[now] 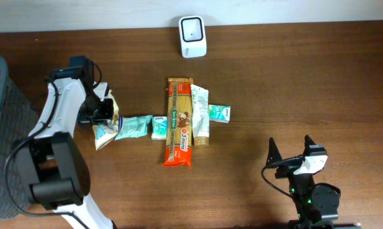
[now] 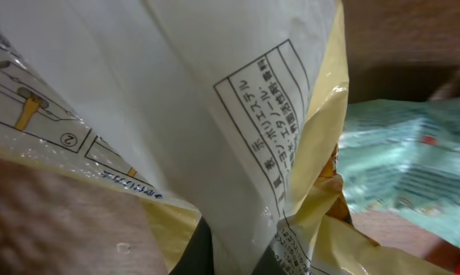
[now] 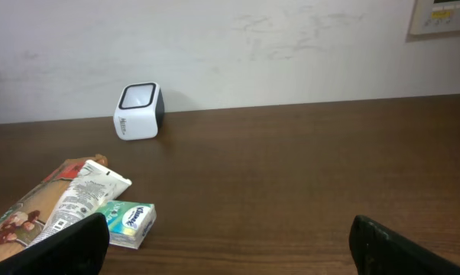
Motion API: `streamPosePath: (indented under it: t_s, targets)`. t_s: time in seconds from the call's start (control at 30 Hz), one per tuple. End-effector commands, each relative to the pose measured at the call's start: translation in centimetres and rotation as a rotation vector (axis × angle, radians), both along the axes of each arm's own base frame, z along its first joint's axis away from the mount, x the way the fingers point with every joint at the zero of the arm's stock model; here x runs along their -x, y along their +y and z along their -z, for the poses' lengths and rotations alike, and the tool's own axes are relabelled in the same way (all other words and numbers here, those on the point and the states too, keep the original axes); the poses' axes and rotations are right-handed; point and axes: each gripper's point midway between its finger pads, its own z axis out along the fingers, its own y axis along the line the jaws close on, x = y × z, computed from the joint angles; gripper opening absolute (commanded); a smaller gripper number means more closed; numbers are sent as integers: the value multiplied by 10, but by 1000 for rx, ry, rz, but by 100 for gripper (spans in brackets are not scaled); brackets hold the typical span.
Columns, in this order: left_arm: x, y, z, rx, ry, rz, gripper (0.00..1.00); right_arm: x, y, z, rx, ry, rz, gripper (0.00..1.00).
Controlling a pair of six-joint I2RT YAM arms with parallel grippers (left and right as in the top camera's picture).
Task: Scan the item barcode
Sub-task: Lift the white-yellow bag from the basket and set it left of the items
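My left gripper [image 1: 104,112] is shut on a white and yellow printed packet [image 1: 105,132] at the left end of a row of items. In the left wrist view the packet [image 2: 215,114] fills the frame, with its edge pinched at the bottom in the left gripper [image 2: 226,261]. Printed text shows on it, but no barcode. The white scanner [image 1: 193,36] stands at the table's far edge, and is also seen as a scanner [image 3: 138,111] in the right wrist view. My right gripper [image 1: 291,152] stands open near the front right, its jaws [image 3: 230,244] wide with nothing between them.
Right of the packet lie a teal packet [image 1: 133,126], a small tissue pack [image 1: 160,127], an orange pasta bag [image 1: 179,124], a tube [image 1: 200,114] and a Kleenex pack [image 1: 220,113]. A grey basket [image 1: 0,121] stands off the table's left edge.
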Motion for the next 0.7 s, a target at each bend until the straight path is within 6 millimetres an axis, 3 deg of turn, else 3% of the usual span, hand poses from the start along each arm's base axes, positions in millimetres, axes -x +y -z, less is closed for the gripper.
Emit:
streamPosePath:
  t_s: [0.0, 0.17, 0.3, 0.33, 0.43, 0.5, 0.57, 0.6, 0.63, 0.67]
  targets:
    - [0, -1, 20, -8, 31, -5, 0, 0, 2, 3, -4, 5, -11, 99]
    - [-4, -27, 36, -6, 4, 135, 0, 0, 2, 3, -4, 5, -12, 99]
    - [-4, -70, 52, -8, -23, 286, 0, 0, 2, 3, -4, 5, -12, 99]
    - [-5, -76, 52, -8, -28, 301, 8, 0, 2, 3, -4, 5, -12, 99]
    - [-9, -90, 49, -8, -48, 318, 13, 0, 2, 3, -4, 5, -12, 99]
    - [-15, -96, 42, -8, -72, 323, 22, 0, 2, 3, -4, 5, -11, 99]
    - [-24, -98, 24, -9, -118, 322, 66, 0, 2, 3, -4, 5, -12, 99]
    - [-28, -97, 15, -9, -141, 319, 99, 0, 2, 3, -4, 5, -12, 99]
    - [-31, -97, 5, -10, -166, 317, 99, 0, 2, 3, -4, 5, -12, 99]
    - [-37, -97, -17, -12, -231, 314, 99, 0, 2, 3, -4, 5, -12, 98]
